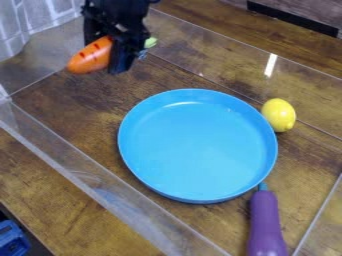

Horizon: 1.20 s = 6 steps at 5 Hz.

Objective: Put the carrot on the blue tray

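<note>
The orange carrot (91, 56) hangs in the air at the upper left, its green top (147, 42) poking out on the far side of the fingers. My black gripper (115, 52) is shut on the carrot near its leafy end and points down. Both are lifted off the wooden table, up and left of the blue tray (198, 145). The round tray lies flat in the middle of the view with nothing on it.
A yellow lemon (278, 113) rests against the tray's right rim. A purple eggplant (265, 224) lies at the tray's lower right. Clear plastic walls (80, 180) fence the wooden table along the front and sides.
</note>
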Each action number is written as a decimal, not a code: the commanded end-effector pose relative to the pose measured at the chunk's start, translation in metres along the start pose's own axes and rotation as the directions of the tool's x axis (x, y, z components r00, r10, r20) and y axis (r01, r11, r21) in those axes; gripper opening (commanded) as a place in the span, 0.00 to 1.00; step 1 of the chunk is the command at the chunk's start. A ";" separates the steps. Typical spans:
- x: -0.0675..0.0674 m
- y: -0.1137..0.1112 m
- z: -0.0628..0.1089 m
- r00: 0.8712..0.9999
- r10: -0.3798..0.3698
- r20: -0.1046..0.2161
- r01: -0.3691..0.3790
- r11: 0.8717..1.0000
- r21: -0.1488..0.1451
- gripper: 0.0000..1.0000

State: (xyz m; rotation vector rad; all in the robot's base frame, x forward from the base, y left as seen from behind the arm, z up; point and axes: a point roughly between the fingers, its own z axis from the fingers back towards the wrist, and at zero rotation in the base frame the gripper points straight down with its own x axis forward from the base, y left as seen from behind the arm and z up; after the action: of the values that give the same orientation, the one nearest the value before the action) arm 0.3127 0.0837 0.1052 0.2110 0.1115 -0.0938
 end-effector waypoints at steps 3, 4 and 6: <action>-0.008 -0.044 0.017 0.998 0.042 0.042 -0.041 0.999 -0.020 0.00; -0.011 -0.047 0.014 0.998 0.051 0.041 -0.050 0.998 -0.026 0.00; -0.010 -0.067 0.017 0.998 0.038 0.057 -0.035 0.998 -0.045 0.00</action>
State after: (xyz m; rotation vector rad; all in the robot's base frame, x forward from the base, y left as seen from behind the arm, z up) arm 0.2906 0.0169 0.0893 0.1672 0.1275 -0.0611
